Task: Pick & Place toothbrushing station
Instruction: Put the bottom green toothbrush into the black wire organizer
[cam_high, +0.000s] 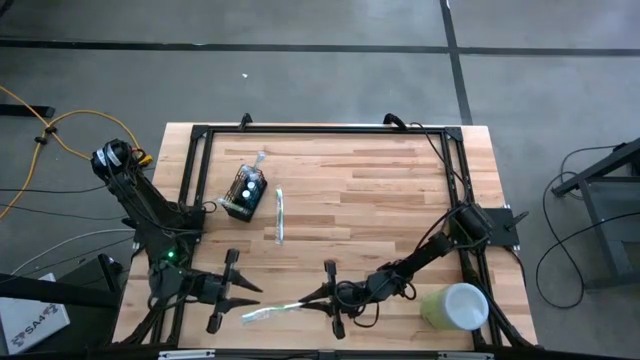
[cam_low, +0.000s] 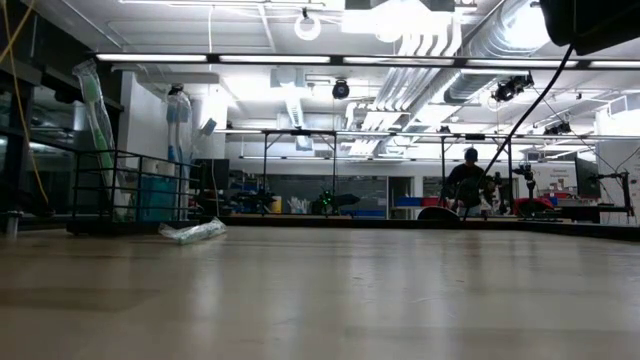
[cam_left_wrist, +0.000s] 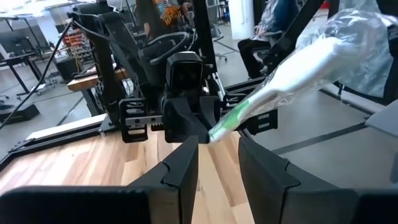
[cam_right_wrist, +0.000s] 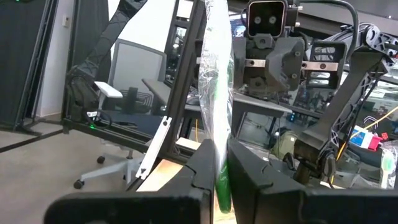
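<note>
The right pincer (cam_high: 322, 296) is clamped on a plastic-wrapped green-and-white toothbrush (cam_high: 268, 312) near the wooden surface's (cam_high: 380, 190) front edge — the left pincer (cam_high: 243, 294), fingers parted, faces it, gripping nothing. The small black wire-mesh holder cup (cam_high: 246, 194) stands upright toward the surface's back-left corner.

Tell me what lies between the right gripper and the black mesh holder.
In the high view, the right gripper, shut on a wrapped toothbrush, sits at the table's near edge. A second wrapped toothbrush lies on the wood beside the black mesh holder, roughly on the line between them. Nothing else visible intervenes.
</note>
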